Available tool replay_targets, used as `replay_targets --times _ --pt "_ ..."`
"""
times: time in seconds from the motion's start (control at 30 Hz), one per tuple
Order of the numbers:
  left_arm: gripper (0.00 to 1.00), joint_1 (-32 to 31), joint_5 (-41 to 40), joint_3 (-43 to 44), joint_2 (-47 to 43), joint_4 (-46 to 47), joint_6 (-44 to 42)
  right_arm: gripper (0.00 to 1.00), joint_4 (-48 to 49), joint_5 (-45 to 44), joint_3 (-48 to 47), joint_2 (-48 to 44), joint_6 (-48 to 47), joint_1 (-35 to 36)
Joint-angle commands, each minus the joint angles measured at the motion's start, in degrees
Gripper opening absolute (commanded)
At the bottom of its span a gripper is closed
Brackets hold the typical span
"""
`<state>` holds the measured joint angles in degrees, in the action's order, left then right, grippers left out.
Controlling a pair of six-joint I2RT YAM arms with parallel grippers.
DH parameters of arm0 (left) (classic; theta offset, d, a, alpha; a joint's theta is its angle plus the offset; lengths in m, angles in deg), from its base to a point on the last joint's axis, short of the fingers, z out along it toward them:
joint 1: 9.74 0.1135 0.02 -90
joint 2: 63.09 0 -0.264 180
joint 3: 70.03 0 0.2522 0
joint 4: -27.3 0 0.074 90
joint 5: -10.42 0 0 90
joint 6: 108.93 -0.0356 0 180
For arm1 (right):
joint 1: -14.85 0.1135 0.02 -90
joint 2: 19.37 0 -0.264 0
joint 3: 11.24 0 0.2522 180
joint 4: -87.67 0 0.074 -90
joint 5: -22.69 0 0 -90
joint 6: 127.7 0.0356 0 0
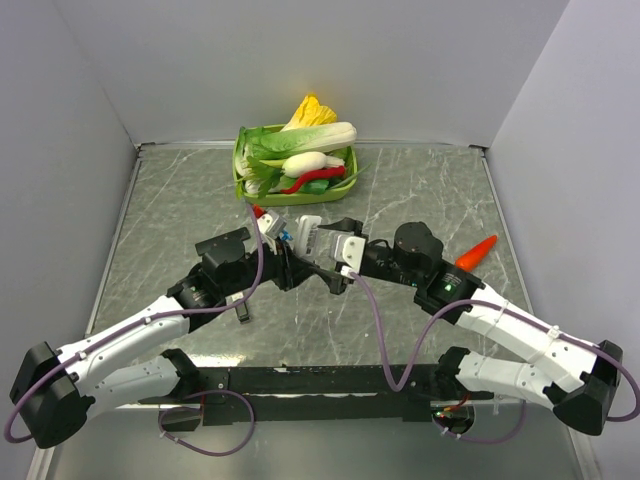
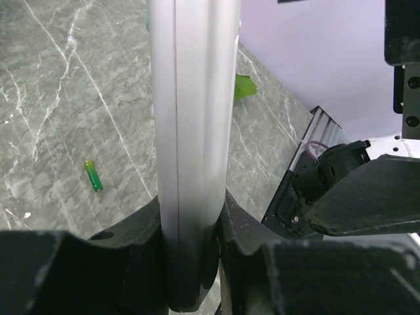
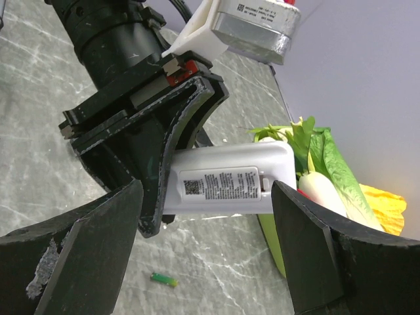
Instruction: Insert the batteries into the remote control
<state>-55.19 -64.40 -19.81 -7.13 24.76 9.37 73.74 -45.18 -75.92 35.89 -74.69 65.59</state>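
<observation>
While the left claw (image 2: 190, 266) clamps the smooth, flat white remote (image 3: 226, 180), the right claw (image 3: 203, 262) gapes empty.

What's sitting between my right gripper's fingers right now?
Nothing: the remote, clamped in the left gripper, sits just beyond the fingertips of the open right gripper; right wrist view shows it.

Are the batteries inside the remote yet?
Not yet. Done: the left end effector holds the remote up. Now: the right end effector is open and empty, facing the remote. Left: a green battery lies on the table and needs loading.
</observation>
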Motion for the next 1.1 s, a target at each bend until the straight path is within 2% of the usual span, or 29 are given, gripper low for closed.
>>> replay_targets --times 0.0,0.67,1.07 --pt "0.01 -0.4 0.2 3.0 -1.6 0.9 0.0 0.86 2.9 1.0 -2.8 0.8 -1.2 -0.2" --pt "0.01 -1.1 1.8 4.0 -1.4 0.9 0.0 0.87 4.9 0.1 -2.6 1.7 -1.3 -0.6" --pt "0.01 -1.4 2.6 5.1 -1.6 0.7 0.0 0.87 1.1 1.0 -3.5 3.5 -1.9 -0.7"
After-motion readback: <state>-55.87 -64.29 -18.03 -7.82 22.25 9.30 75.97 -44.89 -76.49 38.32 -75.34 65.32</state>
